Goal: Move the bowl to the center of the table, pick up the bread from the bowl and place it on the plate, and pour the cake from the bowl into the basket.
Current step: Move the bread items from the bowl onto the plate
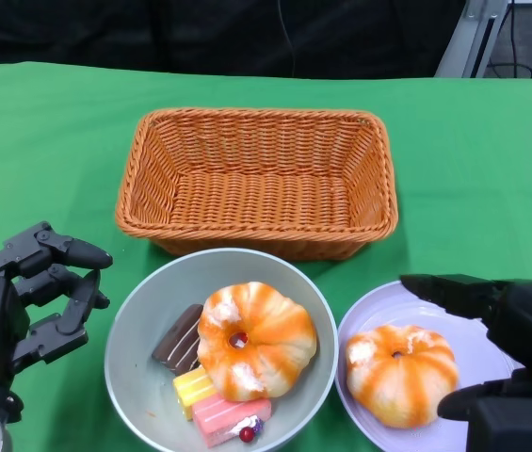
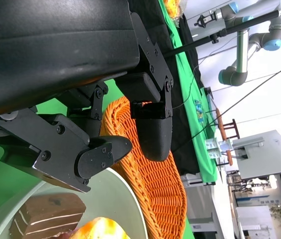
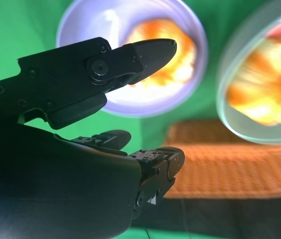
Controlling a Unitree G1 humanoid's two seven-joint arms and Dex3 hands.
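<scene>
The grey-green bowl (image 1: 132,320) sits at the near middle of the green table. It holds an orange-and-white bread (image 1: 254,339), a chocolate cake slice (image 1: 179,337), a yellow cake piece (image 1: 193,388) and a pink one (image 1: 231,416). To its right a second bread (image 1: 399,374) lies on the lavender plate (image 1: 378,311). My right hand (image 1: 506,344) hovers at the plate's right side, fingers spread above and below that bread without touching it. My left hand (image 1: 30,301) is nearly closed just left of the bowl, holding nothing. The left wrist view shows the bowl's rim (image 2: 120,191) and the chocolate slice (image 2: 48,214).
The orange wicker basket (image 1: 256,115) stands right behind the bowl and holds nothing. It also shows in both wrist views as the basket (image 3: 230,164) and the basket (image 2: 155,184). Green cloth lies bare to the far left and far right.
</scene>
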